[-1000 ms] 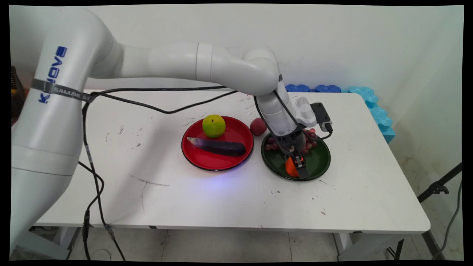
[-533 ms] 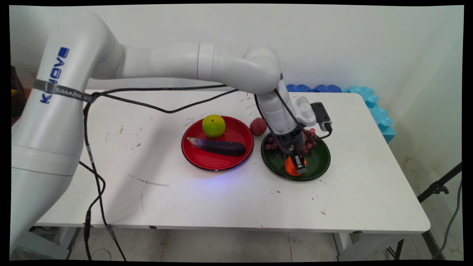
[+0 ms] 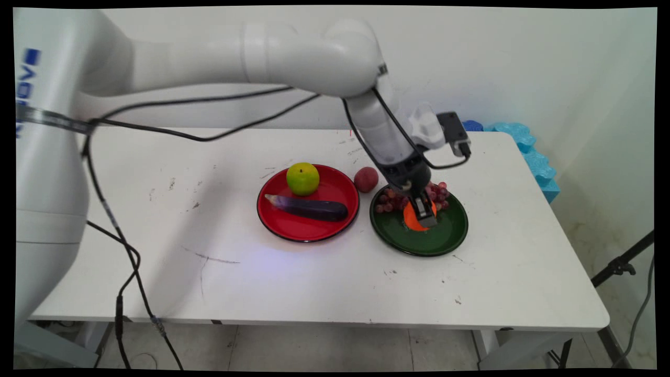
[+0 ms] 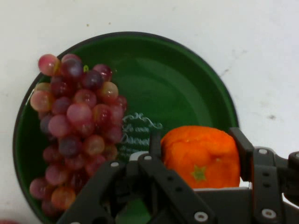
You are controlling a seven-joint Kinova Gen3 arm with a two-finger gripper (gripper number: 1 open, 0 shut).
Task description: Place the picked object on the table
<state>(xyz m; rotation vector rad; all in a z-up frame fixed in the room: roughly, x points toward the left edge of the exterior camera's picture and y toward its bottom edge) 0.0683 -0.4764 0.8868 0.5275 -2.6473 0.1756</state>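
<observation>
Grip: fingers (image 4: 239, 147) closed on the orange fruit (image 4: 201, 156), one on each side; a steady squeeze and a level wrist would suit the round, slippery skin.
Fruit: seems lifted clear above the green plate (image 3: 450, 238), toward the counter's (image 3: 314, 283) right half, about midway between its near and far edges.
Neighbours: grapes (image 4: 77, 126) lie in the same plate just beside the fruit; a slow, straight path would keep from brushing them.
Arm: reaches in from the left, wrist tilted down over the plate, gripper (image 3: 423, 210) pointing at its centre.
Elsewhere: red plate (image 3: 272, 222) with green apple (image 3: 302, 178) and eggplant (image 3: 309, 208); red fruit (image 3: 365, 179) between the plates.
</observation>
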